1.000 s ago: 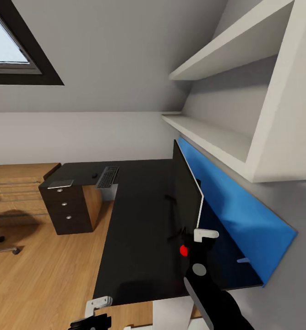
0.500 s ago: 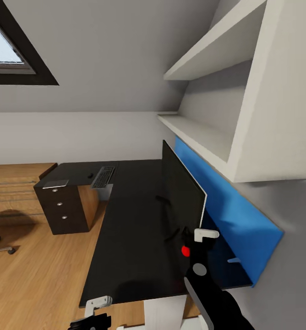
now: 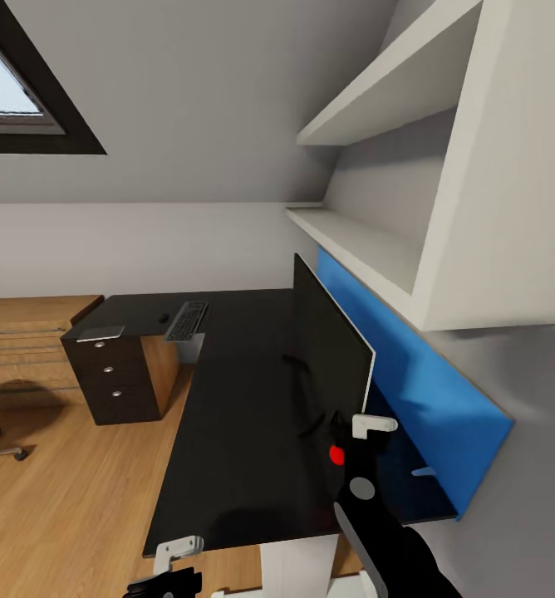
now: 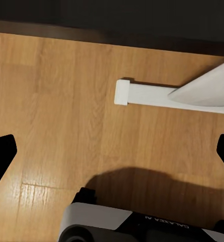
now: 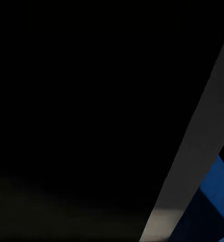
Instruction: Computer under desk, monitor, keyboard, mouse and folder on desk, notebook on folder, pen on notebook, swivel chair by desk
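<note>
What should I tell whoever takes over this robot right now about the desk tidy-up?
Left gripper: open, low over the wood floor.
Right gripper: at the near lower corner of the wide black flat monitor; open, not gripping it.
Done: monitor stands upright on the glossy black desk with blue back panel.
Slim dark keyboard and small black mouse lie on the far black top by the drawer cabinet, away from the monitor.
Grey swivel chair is far left, apart from the desk.
Left: move those two, stack the paperwork, bring the chair.

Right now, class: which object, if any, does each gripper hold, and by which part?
The right gripper is open at the near lower corner of the wide black flat monitor, not gripping it. The left gripper is open, holding nothing.
</note>
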